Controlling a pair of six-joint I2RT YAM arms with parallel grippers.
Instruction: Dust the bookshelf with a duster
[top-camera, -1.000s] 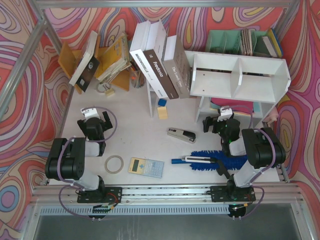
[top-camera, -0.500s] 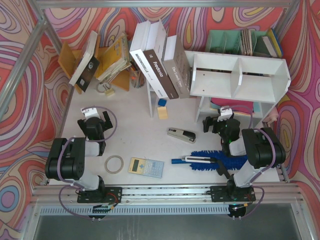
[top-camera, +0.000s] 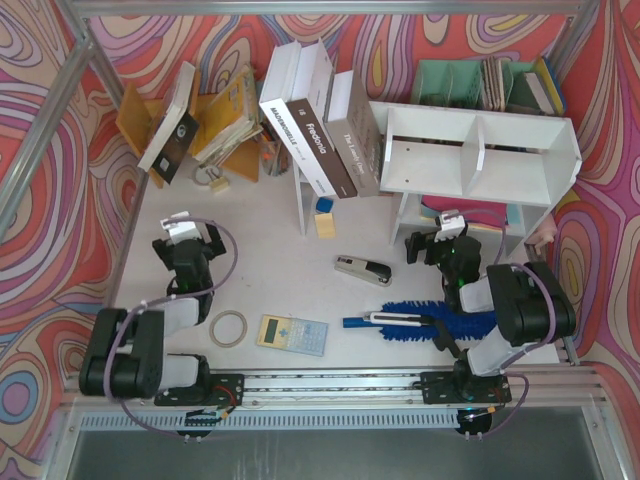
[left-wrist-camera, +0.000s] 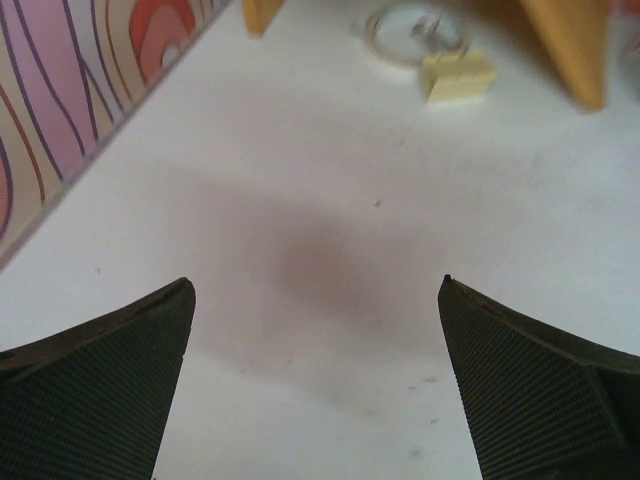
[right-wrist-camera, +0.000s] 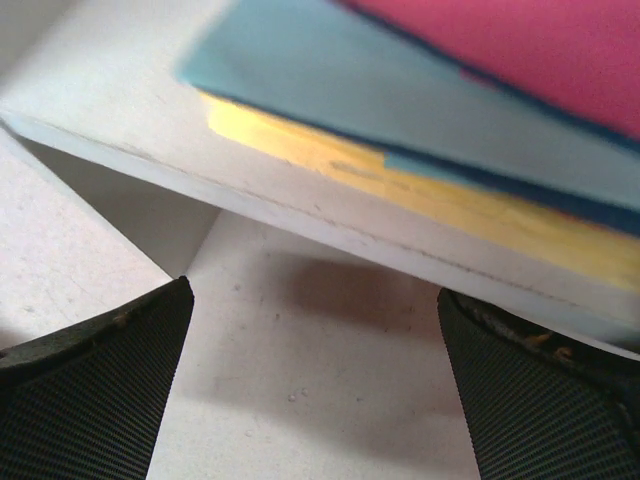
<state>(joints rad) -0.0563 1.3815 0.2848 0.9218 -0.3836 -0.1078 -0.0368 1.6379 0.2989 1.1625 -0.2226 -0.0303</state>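
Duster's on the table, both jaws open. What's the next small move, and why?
Probably draw the right gripper back from the bookshelf toward the handle of the duster: its jaws are open and empty, and the duster lies untouched beside that arm.

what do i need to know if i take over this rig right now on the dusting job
Left gripper: open, empty, over the bare table on the left side.
Right gripper: open, empty, facing the lower tier of the bookshelf, where a stack of books lies flat.
Duster: on the table by the right arm's base, near the stapler, not held.
Done: nothing yet.
Left: grasp the duster by its handle, then wipe the bookshelf.
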